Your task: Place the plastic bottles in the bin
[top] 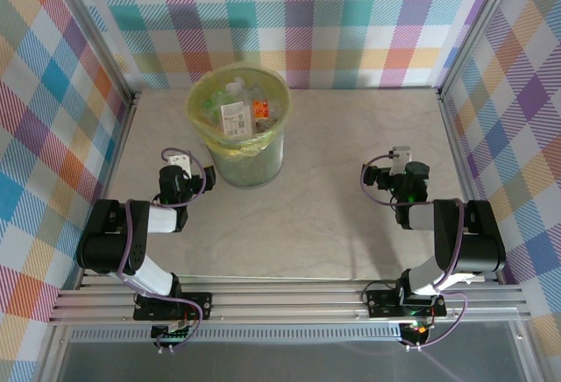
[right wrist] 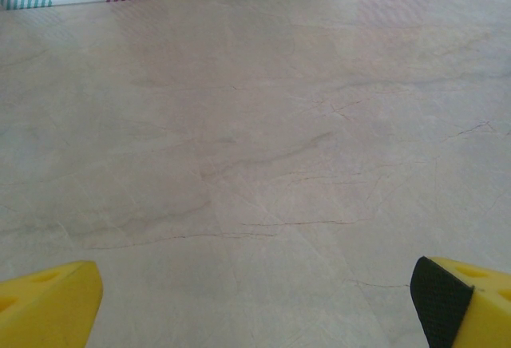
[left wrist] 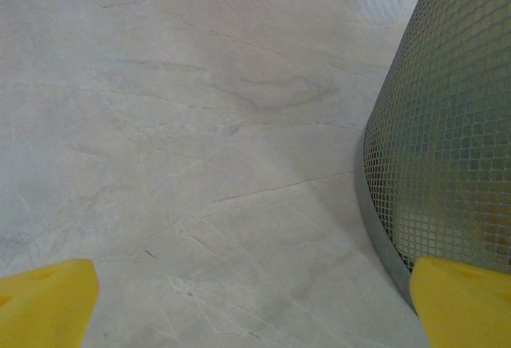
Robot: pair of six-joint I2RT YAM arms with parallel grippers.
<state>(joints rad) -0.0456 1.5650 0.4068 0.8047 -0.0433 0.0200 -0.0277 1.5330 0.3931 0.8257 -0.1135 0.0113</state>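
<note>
Checked walls (top: 351, 14) in many colours close in the pale, veined stone surface (top: 351, 137) on three sides. Toward the back left of that surface stands the bin (top: 254, 165), a tall round tub lined with a yellow bag whose edge is folded over the rim. The two arms are folded back over the near rail, the left arm (top: 123, 242) just in front of the bin and to its left, the right arm (top: 456, 237) well apart from it on the other side. The left claw (top: 178, 161) points away from the rail with its yellow fingers (left wrist: 48, 304) spread wide and nothing between them; from its wrist camera the bin's wall (left wrist: 447, 124) rises close on the right, showing a fine grid pattern, just beside the right-hand finger. The right claw (top: 400, 156) is spread just as wide over open stone, also holding nothing, one of its fingers (right wrist: 447, 304) faced with a black pad. The plastic bottles (top: 238, 115) I can see lie heaped inside the bin, crumpled clear ones with white, green and orange labels, filling it near the rim.
</note>
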